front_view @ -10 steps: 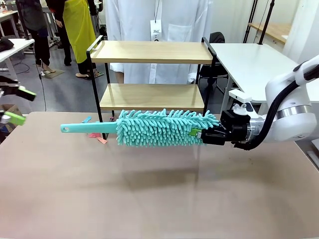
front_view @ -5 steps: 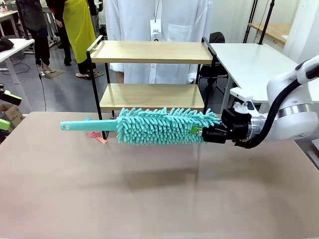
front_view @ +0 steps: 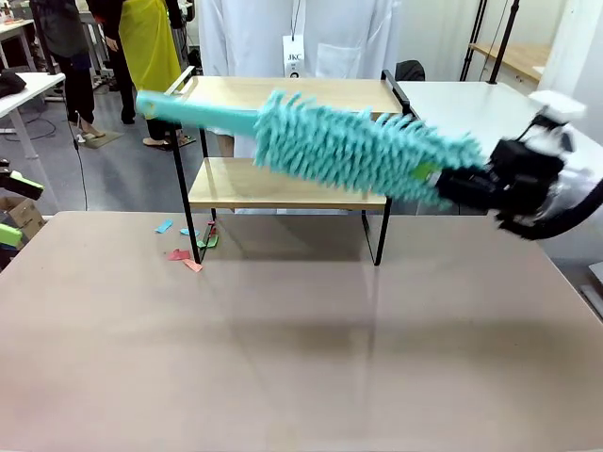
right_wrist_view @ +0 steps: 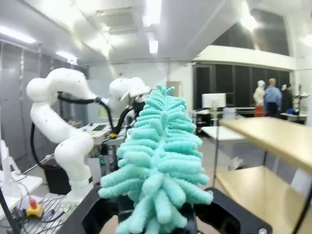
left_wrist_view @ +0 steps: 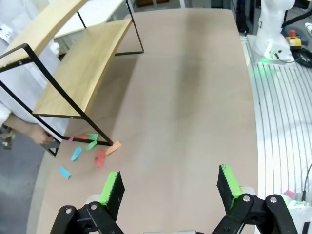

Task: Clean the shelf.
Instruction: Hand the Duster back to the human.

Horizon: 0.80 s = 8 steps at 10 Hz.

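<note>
The shelf (front_view: 287, 141) is a small two-tier rack: two light wooden boards set in a thin black metal frame, with raised black rails at both short ends. It stands upright on its slim legs at the far edge of the brown desk, near the middle of that edge, its long side running along the edge. Both boards lie level, one above the other. In the left wrist view the shelf (left_wrist_view: 80, 73) stands along the desk's edge, its lower board bare and its black feet resting on the desk surface.
</note>
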### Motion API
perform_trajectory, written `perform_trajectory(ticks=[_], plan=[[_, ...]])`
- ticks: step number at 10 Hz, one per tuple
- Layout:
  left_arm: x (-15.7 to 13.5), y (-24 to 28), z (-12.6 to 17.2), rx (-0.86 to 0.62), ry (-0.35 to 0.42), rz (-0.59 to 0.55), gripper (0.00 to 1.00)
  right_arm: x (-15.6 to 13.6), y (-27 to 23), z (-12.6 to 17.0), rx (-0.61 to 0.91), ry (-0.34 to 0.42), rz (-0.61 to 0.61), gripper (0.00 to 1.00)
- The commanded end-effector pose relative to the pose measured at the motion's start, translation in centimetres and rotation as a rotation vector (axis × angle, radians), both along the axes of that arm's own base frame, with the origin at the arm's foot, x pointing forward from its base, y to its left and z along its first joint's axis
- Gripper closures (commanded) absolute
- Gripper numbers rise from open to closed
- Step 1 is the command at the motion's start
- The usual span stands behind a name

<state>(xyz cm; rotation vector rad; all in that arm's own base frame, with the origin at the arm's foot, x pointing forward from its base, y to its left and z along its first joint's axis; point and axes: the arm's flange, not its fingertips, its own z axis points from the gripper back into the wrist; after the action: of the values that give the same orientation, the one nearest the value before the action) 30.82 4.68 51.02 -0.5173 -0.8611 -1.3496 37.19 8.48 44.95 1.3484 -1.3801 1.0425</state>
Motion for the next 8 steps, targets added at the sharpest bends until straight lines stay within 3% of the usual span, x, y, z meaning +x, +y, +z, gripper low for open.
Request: perform_trajectory(ticks=[1,4,8], plan=[[0.1,0.0,0.1,-0.026,-0.015,-0.011,0.00,-3.4,-1.6,4.3,0.016,-0.011,-0.187,0.84],[0.1,0.0,0.1,-0.026,-0.015,-0.011,0.00,-3.6,-6.9,8.0,0.052,0.023,-0.470,0.84],[0.1,0.0,0.1,-0.026,-0.015,-0.011,0.00,-5.7,-14.0,7.8,0.133,0.078,-0.816,0.84]])
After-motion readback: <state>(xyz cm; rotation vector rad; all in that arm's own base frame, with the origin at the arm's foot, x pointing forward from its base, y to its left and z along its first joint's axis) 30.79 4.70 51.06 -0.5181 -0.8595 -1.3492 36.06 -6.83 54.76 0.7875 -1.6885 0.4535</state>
